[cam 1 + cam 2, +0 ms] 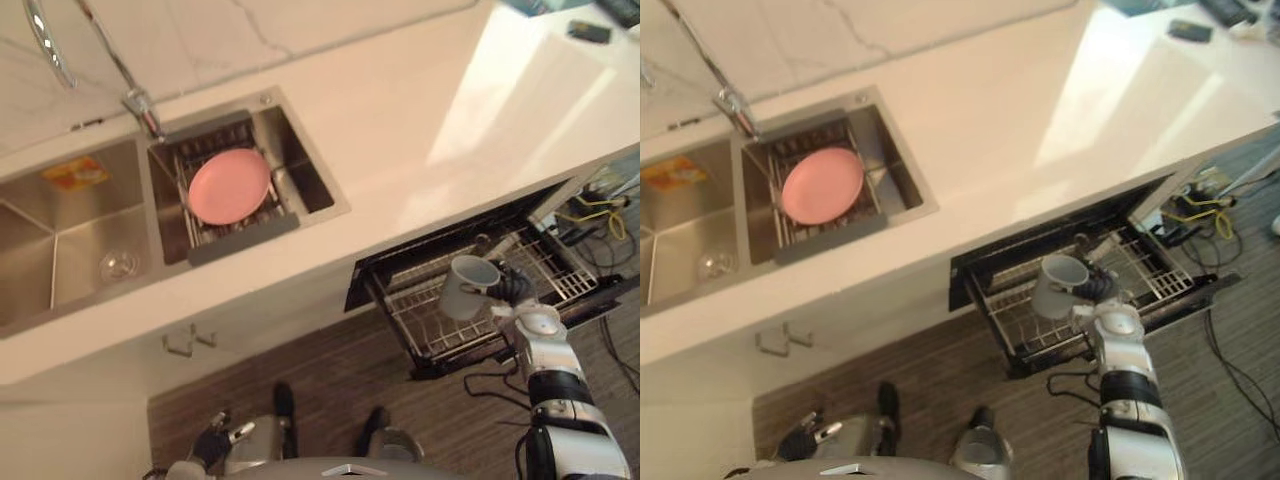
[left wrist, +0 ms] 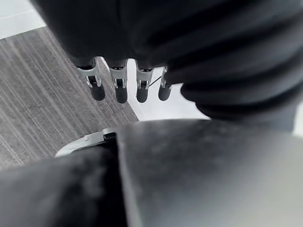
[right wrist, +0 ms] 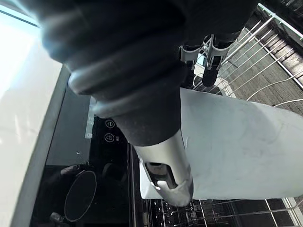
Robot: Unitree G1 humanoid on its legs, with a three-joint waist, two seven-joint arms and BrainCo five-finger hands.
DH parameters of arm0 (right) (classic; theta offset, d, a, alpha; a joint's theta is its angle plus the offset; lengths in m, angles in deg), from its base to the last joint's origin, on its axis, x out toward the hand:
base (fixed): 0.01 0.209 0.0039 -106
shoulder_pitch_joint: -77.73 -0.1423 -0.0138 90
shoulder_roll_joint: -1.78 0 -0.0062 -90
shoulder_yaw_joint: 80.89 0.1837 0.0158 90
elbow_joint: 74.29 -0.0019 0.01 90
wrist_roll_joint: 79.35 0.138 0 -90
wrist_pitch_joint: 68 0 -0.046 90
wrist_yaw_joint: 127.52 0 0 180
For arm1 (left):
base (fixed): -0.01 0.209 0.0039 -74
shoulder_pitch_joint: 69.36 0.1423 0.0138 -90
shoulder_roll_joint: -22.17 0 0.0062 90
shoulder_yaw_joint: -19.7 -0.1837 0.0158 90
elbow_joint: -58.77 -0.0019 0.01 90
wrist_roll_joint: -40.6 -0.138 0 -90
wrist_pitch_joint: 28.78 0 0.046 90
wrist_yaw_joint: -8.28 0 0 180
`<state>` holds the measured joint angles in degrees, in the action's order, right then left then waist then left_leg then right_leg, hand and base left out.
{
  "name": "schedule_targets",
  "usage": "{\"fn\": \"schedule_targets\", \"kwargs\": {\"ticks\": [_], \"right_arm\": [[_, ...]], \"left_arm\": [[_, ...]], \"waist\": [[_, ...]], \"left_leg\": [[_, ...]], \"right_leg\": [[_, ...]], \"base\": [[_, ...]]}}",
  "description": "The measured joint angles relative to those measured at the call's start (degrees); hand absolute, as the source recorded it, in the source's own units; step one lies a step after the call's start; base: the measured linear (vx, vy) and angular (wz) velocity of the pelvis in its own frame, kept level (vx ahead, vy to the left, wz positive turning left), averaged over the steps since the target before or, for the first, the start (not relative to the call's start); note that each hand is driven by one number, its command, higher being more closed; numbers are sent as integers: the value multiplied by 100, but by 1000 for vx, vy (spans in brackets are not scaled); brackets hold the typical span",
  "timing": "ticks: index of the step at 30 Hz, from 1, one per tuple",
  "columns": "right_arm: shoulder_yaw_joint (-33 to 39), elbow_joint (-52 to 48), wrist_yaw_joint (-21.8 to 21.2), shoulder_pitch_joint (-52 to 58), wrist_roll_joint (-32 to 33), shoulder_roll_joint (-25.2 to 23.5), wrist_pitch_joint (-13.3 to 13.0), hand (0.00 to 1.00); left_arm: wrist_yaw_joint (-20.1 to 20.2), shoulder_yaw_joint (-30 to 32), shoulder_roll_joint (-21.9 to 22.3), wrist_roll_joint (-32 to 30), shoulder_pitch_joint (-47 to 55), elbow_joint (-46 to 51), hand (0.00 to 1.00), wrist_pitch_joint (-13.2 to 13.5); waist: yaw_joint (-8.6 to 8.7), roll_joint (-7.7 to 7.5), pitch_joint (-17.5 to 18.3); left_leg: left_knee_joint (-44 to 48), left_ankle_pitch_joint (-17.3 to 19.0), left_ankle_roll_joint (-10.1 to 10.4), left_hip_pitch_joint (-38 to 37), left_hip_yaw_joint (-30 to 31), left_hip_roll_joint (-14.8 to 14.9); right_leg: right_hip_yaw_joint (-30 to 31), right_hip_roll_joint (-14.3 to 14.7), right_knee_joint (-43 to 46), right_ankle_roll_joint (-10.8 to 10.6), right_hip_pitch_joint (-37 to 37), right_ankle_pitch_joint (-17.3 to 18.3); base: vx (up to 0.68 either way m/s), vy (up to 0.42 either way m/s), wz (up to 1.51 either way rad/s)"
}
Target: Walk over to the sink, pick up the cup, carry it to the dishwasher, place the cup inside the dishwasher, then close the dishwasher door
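A pale grey cup (image 1: 468, 285) hangs tilted over the wire rack (image 1: 440, 315) of the open dishwasher drawer (image 1: 985, 262), under the counter's front edge. My right hand (image 1: 512, 288) is shut on the cup; in the right wrist view the thumb (image 3: 165, 165) and fingers (image 3: 208, 52) curl round the cup's white wall (image 3: 236, 151), above the rack wires (image 3: 274, 71). Down low near the floor hangs my left hand (image 1: 212, 440), with fingers (image 2: 118, 87) relaxed and straight, holding nothing.
A double steel sink (image 1: 60, 240) is set in the cream counter (image 1: 420, 120). Its right basin holds a pink plate (image 1: 229, 186) on a drain rack, with the faucet (image 1: 140, 105) behind. A drain strainer sits in the left basin. Wood floor (image 1: 330, 370) spreads below.
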<state>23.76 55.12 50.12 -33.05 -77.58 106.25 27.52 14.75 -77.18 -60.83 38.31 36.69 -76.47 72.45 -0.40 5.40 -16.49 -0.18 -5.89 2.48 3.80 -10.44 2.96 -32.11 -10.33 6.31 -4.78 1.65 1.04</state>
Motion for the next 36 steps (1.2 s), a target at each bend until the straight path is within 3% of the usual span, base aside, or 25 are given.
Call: {"fn": "schedule_targets", "kwargs": {"ticks": [3,9,17,23,30,31,36], "right_arm": [[-8,20,52,-45,2,1,5,100],[-91,219,662,-328,5,-6,138,100],[-311,239,673,-690,-166,-33,615,100],[-334,477,799,-822,-179,-46,750,100],[-567,706,862,-1246,-231,7,759,100],[-626,709,856,-1319,-241,25,783,0],[-784,913,638,-1625,-452,247,999,0]], "left_arm": [[-1,-5,7,0,-21,75,0,37],[-167,-52,54,-34,-88,64,0,190],[-274,-92,-3,-18,-330,11,0,235],[-329,-218,-80,-18,-394,48,0,223],[-334,-242,-157,-58,-630,-57,0,207],[-356,-245,-165,-84,-646,-62,0,230],[-374,-286,-215,-90,-818,-173,0,234]], "waist": [[-103,32,-123],[-135,128,-363],[-197,137,-665],[-295,123,-682],[-314,114,-874],[-327,110,-878],[-411,72,-912]], "left_leg": [[-3,-21,11,44,68,-30],[-5,-85,28,229,107,-113],[-43,-258,43,460,221,-139],[-65,-304,76,583,309,-161],[-216,-451,-173,649,309,-149],[-231,-480,-195,703,287,-142],[-294,-554,-222,740,276,-129]], "right_leg": [[-11,-64,153,-12,-87,63],[5,-252,565,-17,-405,240],[-36,-361,933,35,-751,350],[-139,-405,1034,46,-839,382],[-101,-452,1321,135,-1100,520],[-68,-454,1375,143,-1192,525],[-13,-469,1570,187,-1347,576]], "base": [[-22,11,12],[-17,12,5],[-5,-18,6],[-16,-19,10],[-38,-34,0],[-7,-69,-8],[7,-61,-3]]}}
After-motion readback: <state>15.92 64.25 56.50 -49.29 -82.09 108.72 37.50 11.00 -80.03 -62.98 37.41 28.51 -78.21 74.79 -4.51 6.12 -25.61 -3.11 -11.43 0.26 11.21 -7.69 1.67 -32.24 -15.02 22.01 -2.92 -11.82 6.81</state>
